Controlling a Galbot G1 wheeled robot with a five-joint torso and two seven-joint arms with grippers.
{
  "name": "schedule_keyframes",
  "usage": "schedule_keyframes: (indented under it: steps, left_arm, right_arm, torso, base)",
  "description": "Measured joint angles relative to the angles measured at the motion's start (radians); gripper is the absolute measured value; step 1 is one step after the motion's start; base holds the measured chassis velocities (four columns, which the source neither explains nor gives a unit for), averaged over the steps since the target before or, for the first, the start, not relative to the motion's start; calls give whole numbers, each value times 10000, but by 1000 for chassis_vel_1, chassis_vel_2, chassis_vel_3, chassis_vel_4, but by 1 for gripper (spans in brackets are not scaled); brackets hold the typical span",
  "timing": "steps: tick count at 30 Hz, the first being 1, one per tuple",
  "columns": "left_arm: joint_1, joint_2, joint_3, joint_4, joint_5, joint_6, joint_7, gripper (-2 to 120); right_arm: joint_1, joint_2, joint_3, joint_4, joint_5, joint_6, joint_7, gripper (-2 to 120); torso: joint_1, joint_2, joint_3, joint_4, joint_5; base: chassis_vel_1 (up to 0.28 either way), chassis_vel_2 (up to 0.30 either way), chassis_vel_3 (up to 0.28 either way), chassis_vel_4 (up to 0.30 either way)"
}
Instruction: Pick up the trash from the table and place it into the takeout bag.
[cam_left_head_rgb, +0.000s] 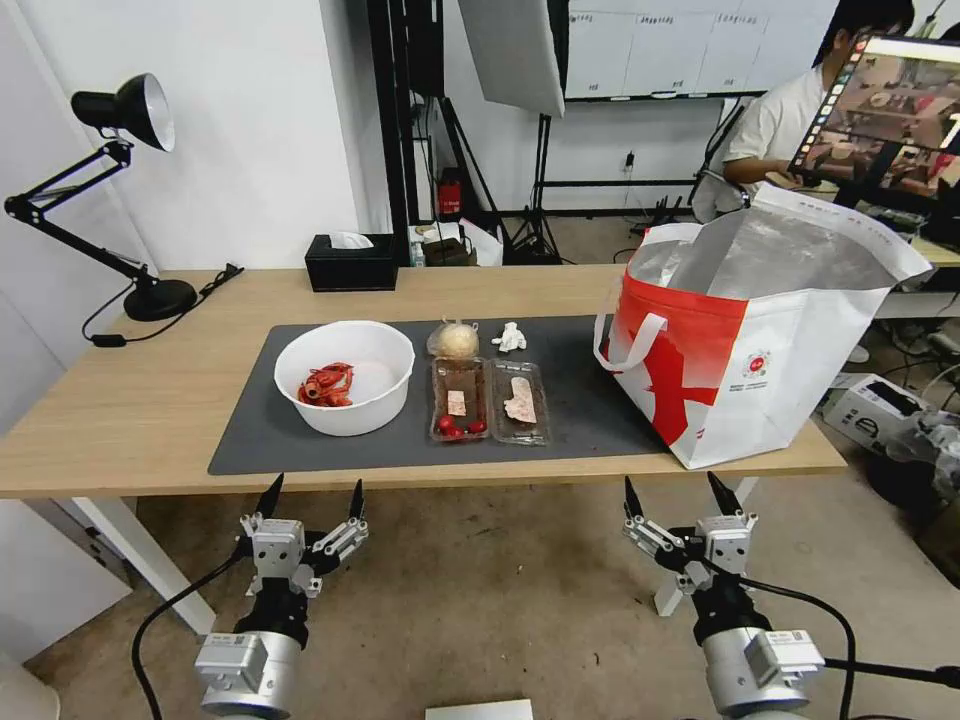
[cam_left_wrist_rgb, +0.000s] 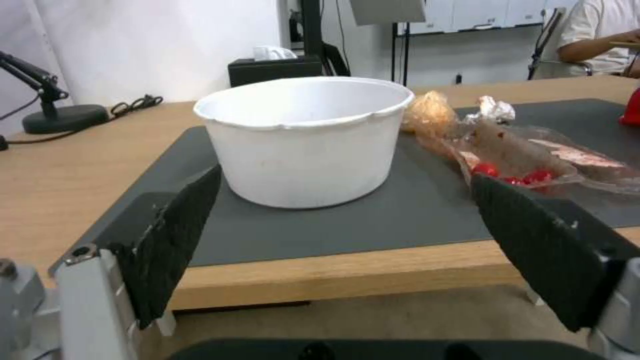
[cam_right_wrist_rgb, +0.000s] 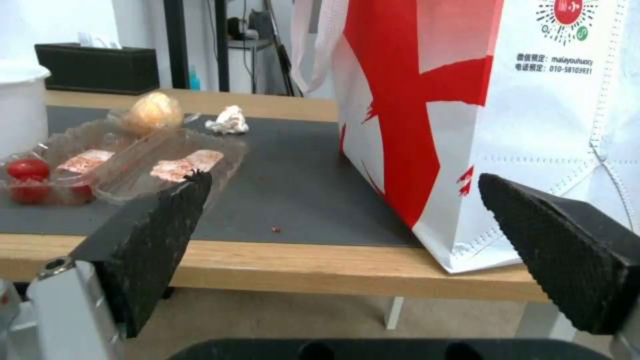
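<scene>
Two hands are held above counter height, just off the near edge, over the floor: left hand (cam_left_head_rgb: 312, 492) in front of the bowl, right hand (cam_left_head_rgb: 675, 486) in front of the bag's near corner. Both have fingers spread wide, nothing between them, tips pointing level forward toward the counter.

On the counter, a dark mat (cam_left_head_rgb: 590, 400) carries all the trash. Bowl (cam_left_head_rgb: 345, 375) sits at the mat's left part, upright, red scraps (cam_left_head_rgb: 326, 384) on its floor. Just right of it, two clear trays side by side, touching: left tray (cam_left_head_rgb: 459, 400) holds small red round pieces at its near end, right tray (cam_left_head_rgb: 520, 402) holds a pale pinkish scrap. Behind the left tray, the wrapped ball (cam_left_head_rgb: 454, 340), touching or nearly touching the tray's far rim. Right of the ball, the tissue lump (cam_left_head_rgb: 510, 336), lying apart on the mat.

Bag (cam_left_head_rgb: 760, 370) stands upright at the counter's right end, mouth open, silver lining visible, near corner over the counter edge; one loop handle (cam_left_head_rgb: 625, 345) hangs toward the trays.

Farther back: tissue box (cam_left_head_rgb: 352, 262) at the far edge, desk lamp (cam_left_head_rgb: 120, 190) at far left
</scene>
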Motion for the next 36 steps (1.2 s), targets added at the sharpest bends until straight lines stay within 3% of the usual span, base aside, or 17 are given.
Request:
schedule_keyframes:
  steps: [14, 31, 36]
  left_arm:
    - [-58, 68, -13, -8, -165, 133, -69, 100]
    - [-1988, 2231, -728, -962, -4788, 4080, -2373, 100]
    - [-2233, 2532, -835, -1162, -5678, 4609, -2714, 100]
  right_arm:
    - [52, -120, 25, 14, 151, -136, 12, 100]
    - [1996, -3698, 1297, 735, 4658, -4444, 871, 100]
    - [2449, -4534, 1591, 908, 5716, -5450, 1068, 100]
  torso:
    - [0, 0, 0, 0, 0]
    - [0, 0, 1, 0, 1]
    - [1, 0, 1, -1, 1]
  base:
    - [0, 0, 0, 0]
    - [0, 0, 0, 0]
    - [0, 0, 0, 0]
